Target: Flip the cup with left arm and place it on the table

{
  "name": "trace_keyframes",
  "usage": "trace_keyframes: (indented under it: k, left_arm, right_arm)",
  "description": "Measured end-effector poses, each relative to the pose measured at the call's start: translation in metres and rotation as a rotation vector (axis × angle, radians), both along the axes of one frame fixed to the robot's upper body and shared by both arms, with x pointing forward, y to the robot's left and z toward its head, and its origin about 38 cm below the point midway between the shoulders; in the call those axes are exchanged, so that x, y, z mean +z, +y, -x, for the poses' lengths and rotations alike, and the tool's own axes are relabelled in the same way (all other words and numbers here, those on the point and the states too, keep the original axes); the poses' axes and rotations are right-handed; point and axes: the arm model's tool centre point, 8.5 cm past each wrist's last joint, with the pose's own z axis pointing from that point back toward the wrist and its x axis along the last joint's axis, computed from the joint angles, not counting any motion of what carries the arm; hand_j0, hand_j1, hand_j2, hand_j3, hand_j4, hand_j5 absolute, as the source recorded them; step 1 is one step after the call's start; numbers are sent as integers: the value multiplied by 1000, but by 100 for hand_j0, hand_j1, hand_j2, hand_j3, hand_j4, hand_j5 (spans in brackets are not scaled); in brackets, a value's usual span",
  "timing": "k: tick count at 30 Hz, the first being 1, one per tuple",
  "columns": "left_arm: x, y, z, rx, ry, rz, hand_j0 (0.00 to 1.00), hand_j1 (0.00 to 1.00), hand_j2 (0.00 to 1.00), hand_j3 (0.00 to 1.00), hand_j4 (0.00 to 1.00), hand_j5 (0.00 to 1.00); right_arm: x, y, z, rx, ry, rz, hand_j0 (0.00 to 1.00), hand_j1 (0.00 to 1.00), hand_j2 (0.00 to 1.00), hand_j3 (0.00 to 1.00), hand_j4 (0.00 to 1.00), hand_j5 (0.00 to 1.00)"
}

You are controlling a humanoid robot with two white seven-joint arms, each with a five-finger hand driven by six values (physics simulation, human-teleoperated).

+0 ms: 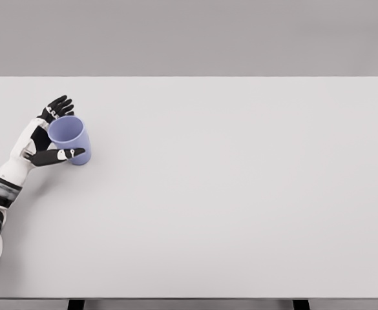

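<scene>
Over at the far left of the pale counter [240, 194] the left robot hand [50, 132] is wrapped around a lavender-blue cup [71, 139]. The dark fingers [59, 104] reach past the rim on the far side, and the thumb [63, 155] lies across the near wall, so the cup is gripped between them. The cup's open mouth faces up and somewhat toward the hand, the body leaning. Whether its base touches the counter is hard to tell. The white forearm [8, 177] runs in from the lower left corner.

Near the table's [240, 194] left edge, the left hand [46, 135] wraps its fingers [61, 104] around the blue cup [70, 139], mouth up.
</scene>
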Motion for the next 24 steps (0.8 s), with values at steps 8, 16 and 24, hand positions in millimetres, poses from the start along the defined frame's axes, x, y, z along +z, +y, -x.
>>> trace_keyframes:
  k: [8,16,24]
  left_arm:
    - [4,0,-1,-4,-11,-1,99,99,99,99,99,99]
    - [10,0,-1,-4,-29,0,99,99,99,99,99,99]
    - [12,2,3,-5,-38,-1,99,99,99,99,99,99]
  right_arm:
    - [0,0,1,0,1,0,100,100,100,100,100,100]
    - [0,0,1,0,1,0,100,100,100,100,100,100]
    - [0,0,1,0,1,0,100,100,100,100,100,100]
